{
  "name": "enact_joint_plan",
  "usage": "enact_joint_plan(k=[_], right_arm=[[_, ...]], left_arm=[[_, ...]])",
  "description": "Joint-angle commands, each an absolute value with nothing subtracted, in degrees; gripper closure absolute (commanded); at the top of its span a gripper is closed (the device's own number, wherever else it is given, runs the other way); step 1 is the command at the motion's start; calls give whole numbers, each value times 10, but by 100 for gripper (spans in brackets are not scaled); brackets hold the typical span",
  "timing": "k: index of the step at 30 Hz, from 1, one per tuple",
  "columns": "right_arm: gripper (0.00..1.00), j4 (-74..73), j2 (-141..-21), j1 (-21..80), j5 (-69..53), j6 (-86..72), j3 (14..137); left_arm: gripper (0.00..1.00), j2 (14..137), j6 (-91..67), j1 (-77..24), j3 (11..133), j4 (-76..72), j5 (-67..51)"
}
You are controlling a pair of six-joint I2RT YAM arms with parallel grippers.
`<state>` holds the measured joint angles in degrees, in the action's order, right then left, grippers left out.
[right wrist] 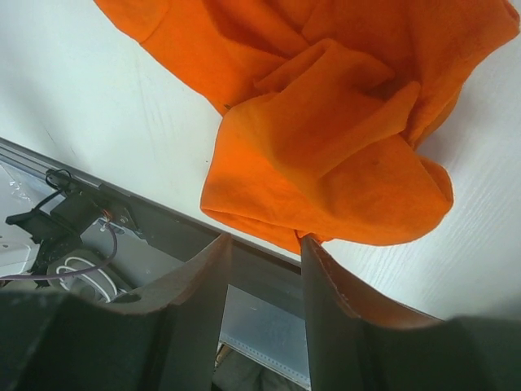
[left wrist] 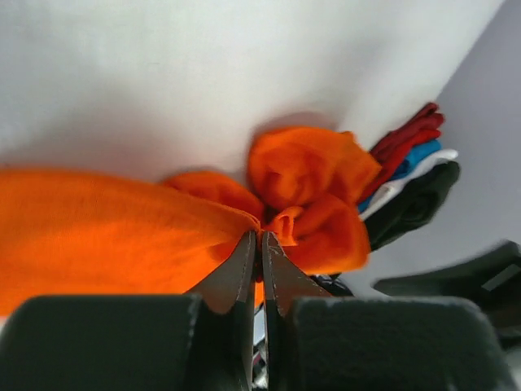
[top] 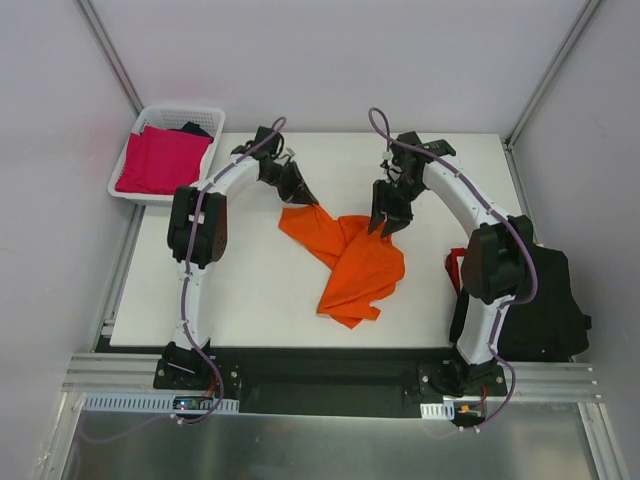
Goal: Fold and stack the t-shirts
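A bright orange t-shirt (top: 350,258) lies crumpled in the middle of the white table (top: 240,300). My left gripper (top: 304,197) is at the shirt's far left corner. In the left wrist view, the left gripper (left wrist: 260,238) is shut, with orange cloth (left wrist: 89,228) pinched at its tips. My right gripper (top: 384,226) hangs over the shirt's far right part. It is open (right wrist: 264,241), and the orange t-shirt (right wrist: 326,138) has its hem at the tip of one finger (right wrist: 313,252). A magenta-pink t-shirt (top: 160,160) lies in the basket. Black t-shirts (top: 550,300) are heaped at the table's right edge.
The white lattice basket (top: 182,108) stands off the table's far left corner. A heap of black, red, blue and white cloth (left wrist: 411,175) shows beyond the orange shirt in the left wrist view. Grey walls close in the back and sides. The metal rail (top: 330,375) runs along the near edge.
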<state>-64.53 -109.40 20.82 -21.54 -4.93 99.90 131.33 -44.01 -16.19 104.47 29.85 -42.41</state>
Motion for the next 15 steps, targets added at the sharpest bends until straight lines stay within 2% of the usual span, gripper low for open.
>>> enact_joint_plan(k=[1,6,15], right_arm=[[58,-629,-1107,208,-236,-68,1001],[58,-619,-1107,219,-233,-69,988],[58,-599,-1100,250,-225,-76,959]], left_arm=[[100,1201,-469,-166,1140,298,-410],[100,1141,-477,-166,1199,307,-410],[100,1067,-446,-165,1223,359,-396]])
